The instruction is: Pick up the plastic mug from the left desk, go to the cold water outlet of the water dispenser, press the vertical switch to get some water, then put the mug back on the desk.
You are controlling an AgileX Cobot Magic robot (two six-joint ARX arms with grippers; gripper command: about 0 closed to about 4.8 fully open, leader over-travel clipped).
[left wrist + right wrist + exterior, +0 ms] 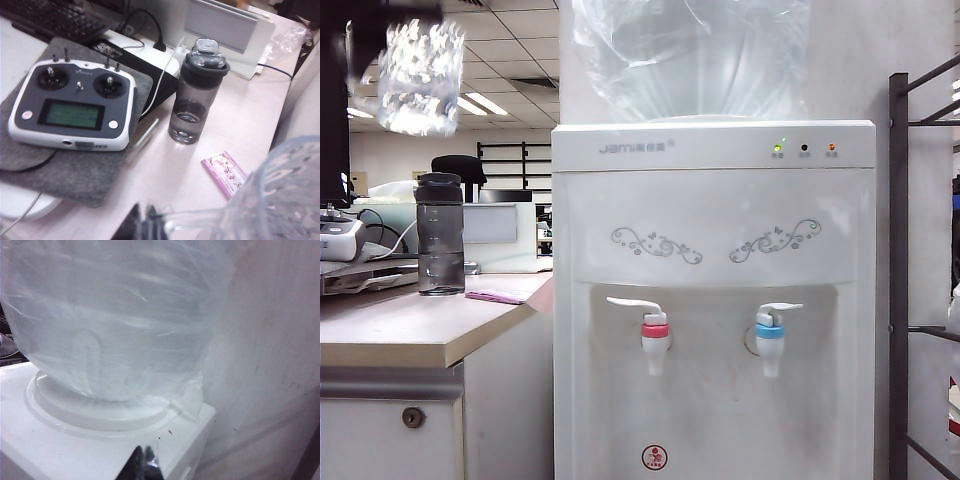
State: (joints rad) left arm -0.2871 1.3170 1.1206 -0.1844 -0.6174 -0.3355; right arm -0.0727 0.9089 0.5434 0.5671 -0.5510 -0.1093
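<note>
Left end effector point(150, 226) clamped on the mug point(418, 76) handle, high above the table point(410, 330); right end effector point(144, 460) closed over the dispenser point(715, 300); lower the mug onto the left desk

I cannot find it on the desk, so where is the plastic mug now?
The plastic mug is off the left desk, lifted high at the exterior view's upper left, above the grey bottle. The left gripper holds its handle.

Black claw point(150, 226) tips, glossy
</note>
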